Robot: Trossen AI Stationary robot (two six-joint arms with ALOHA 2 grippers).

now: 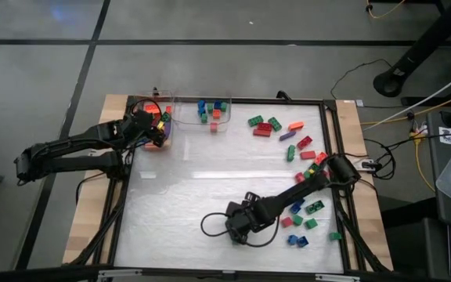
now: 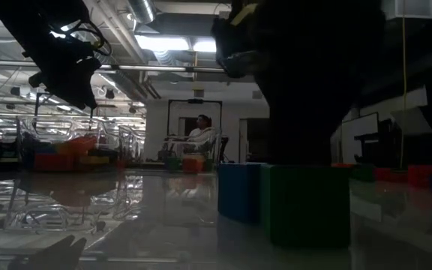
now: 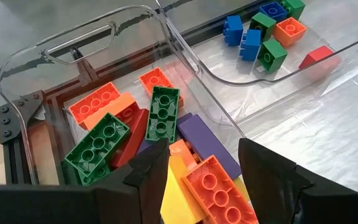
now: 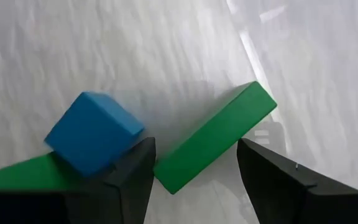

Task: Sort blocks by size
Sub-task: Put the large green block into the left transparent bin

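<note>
My left gripper [image 1: 160,125] [image 3: 204,149] hovers open over a clear bin [image 3: 17,68] at the table's far left. The bin holds long blocks [image 3: 160,112] in green, orange, purple and yellow. My right gripper [image 1: 237,227] [image 4: 196,149] points down near the table's front middle, open. Its fingers stand on either side of one end of a long green block [image 4: 216,134] lying on the table. A blue block [image 4: 92,130] leans on another green one [image 4: 17,177] beside one finger. The low view shows the blue block [image 2: 238,191] and the green block [image 2: 306,202] under the dark gripper.
A second clear bin [image 1: 202,111] [image 3: 272,68] next to the first holds short blue, green and orange blocks. Loose blocks lie scattered on the table's right side, far [image 1: 276,129] and near [image 1: 304,215]. A black frame [image 1: 331,141] edges the white mat.
</note>
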